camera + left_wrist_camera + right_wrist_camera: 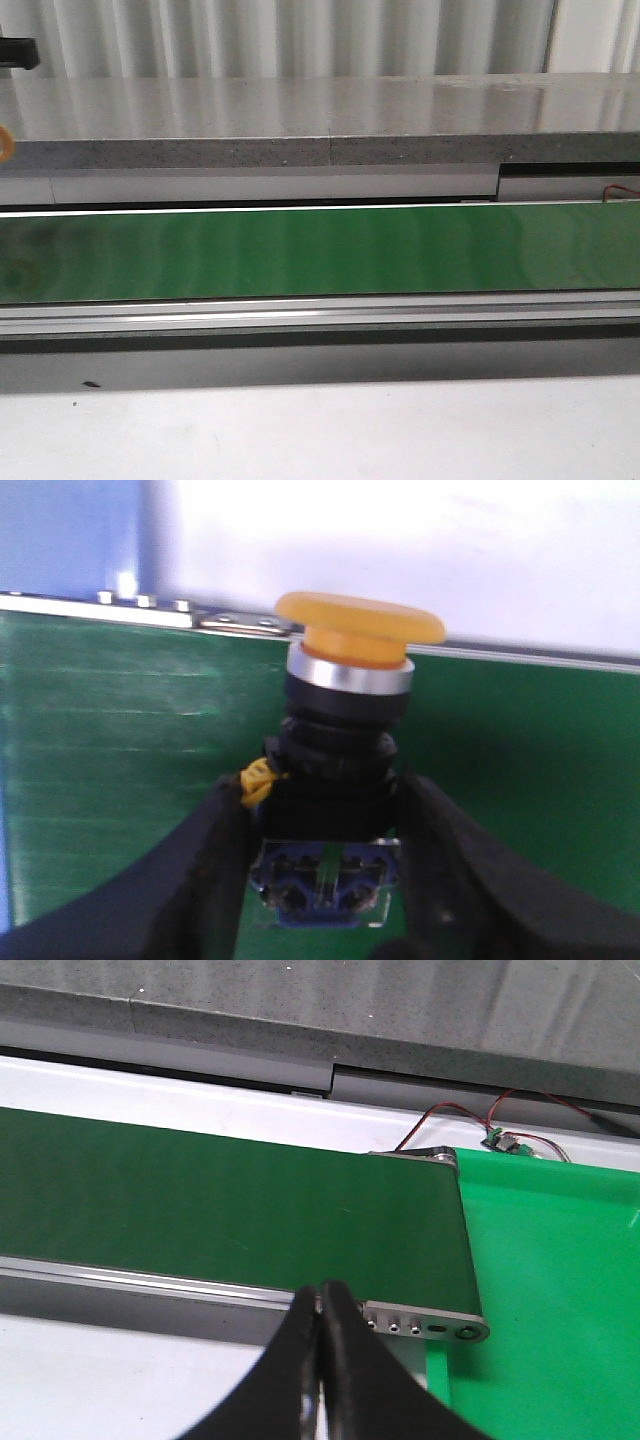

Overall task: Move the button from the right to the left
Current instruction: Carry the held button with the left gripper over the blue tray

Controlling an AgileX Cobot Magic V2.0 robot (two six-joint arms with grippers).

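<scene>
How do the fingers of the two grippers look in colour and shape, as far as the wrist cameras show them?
Both have black, matte fingers. On the left gripper the fingers are broad and curve inward, with a slightly rough surface. On the right gripper the fingers taper to narrow rounded tips. No cables or markings show on either, and the front view shows only a bit of one arm.

green belt (320,250), grey ledge (300,115), red wires (450,1115)
</scene>
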